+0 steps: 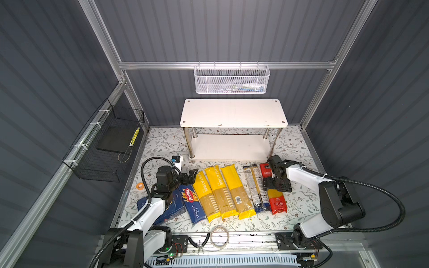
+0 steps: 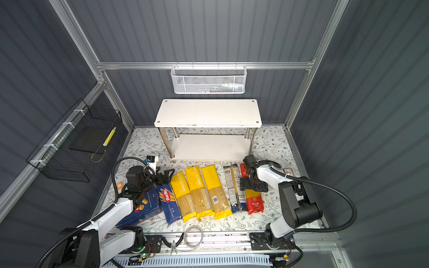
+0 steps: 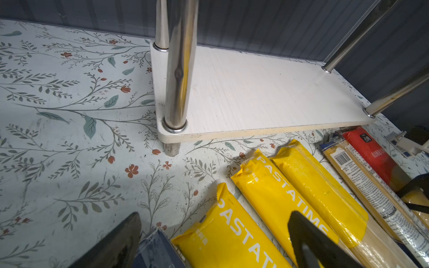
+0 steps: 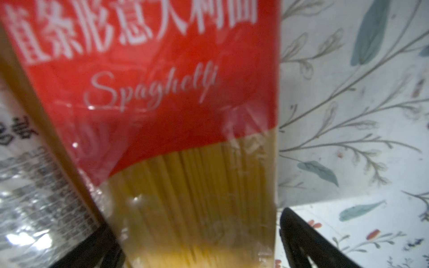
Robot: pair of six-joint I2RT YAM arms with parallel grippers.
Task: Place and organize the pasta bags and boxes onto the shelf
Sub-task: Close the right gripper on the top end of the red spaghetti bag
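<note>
Nothing sits on the shelf (image 1: 233, 112) yet; both boards (image 3: 255, 92) are bare, so all the placing is left. Two blue boxes (image 1: 193, 204) and five bags (image 1: 218, 192) lie in a row on the table (image 1: 162, 143) just before it. My right gripper (image 1: 277, 185) straddles the red bag (image 1: 277, 201), fingers (image 4: 301, 243) spread, not pinching; my left gripper (image 1: 191, 175) hangs spread and empty.

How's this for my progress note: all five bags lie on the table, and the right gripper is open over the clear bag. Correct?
Wrong bag: the right wrist view shows the right gripper open over the red bag. The rest stands.
</note>
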